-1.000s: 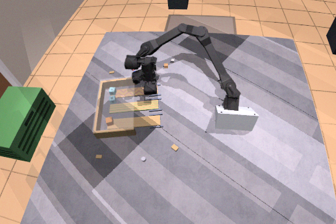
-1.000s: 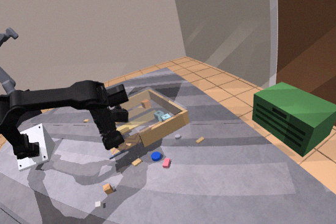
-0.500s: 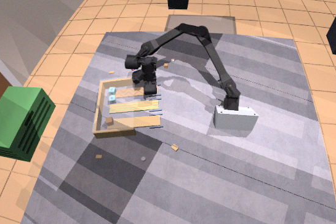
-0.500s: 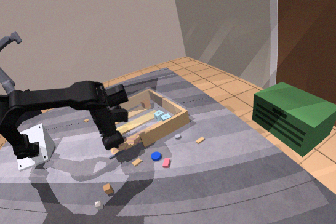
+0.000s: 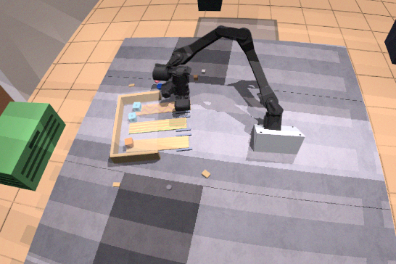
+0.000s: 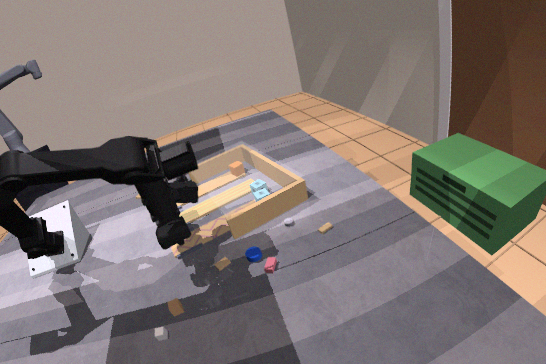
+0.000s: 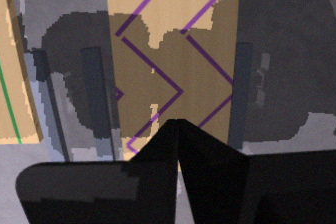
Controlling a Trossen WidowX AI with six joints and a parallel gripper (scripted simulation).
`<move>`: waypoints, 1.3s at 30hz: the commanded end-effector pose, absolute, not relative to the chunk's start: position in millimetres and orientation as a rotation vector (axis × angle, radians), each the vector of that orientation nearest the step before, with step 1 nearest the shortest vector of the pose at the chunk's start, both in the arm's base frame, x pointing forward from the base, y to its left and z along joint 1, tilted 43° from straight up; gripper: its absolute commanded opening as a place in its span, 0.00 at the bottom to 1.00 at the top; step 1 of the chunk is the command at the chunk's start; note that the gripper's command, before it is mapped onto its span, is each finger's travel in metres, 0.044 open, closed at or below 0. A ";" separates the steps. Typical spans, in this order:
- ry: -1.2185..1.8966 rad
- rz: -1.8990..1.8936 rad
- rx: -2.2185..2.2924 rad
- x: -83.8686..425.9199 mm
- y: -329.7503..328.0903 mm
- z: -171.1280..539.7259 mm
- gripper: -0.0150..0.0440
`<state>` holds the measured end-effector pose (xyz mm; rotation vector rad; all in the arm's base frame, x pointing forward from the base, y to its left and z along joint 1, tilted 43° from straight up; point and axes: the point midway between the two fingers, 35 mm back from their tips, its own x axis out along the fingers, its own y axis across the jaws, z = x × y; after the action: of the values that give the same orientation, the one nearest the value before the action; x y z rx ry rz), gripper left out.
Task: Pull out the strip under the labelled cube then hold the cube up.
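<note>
My gripper (image 5: 183,106) (image 6: 174,235) (image 7: 176,127) is shut and empty, pointing down over the near end of the purple zigzag strip (image 5: 157,108) (image 6: 202,236) (image 7: 154,55). Two light-blue cubes with small dark marks, one (image 5: 136,106) by that strip's far end and one (image 5: 132,117) beside it, sit in the tray. An orange cube (image 5: 128,142) (image 6: 236,168) is by the far end of the outer strip (image 5: 161,143). The middle strip (image 5: 157,125) (image 6: 217,200) has green lines. Which cube rests on which strip is too small to tell.
A wooden tray wall (image 5: 116,127) (image 6: 272,206) surrounds the cubes. Slate-blue rails (image 5: 183,130) (image 7: 241,95) flank the strips' near ends. A blue disc (image 6: 253,254), a pink block (image 6: 270,264) and small wooden pieces lie outside. A green box (image 5: 19,141) (image 6: 477,185) stands beyond the tray.
</note>
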<state>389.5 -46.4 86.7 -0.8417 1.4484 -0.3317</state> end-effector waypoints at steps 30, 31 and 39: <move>1.469 -0.337 -0.843 337.7 -67.1 89.3 0.25; 1.469 -0.337 -0.843 336.3 -67.5 89.5 0.25; 1.470 -0.337 -0.843 324.9 -71.1 90.8 0.25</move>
<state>333.4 -64.2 93.0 -0.8448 1.4491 -0.3293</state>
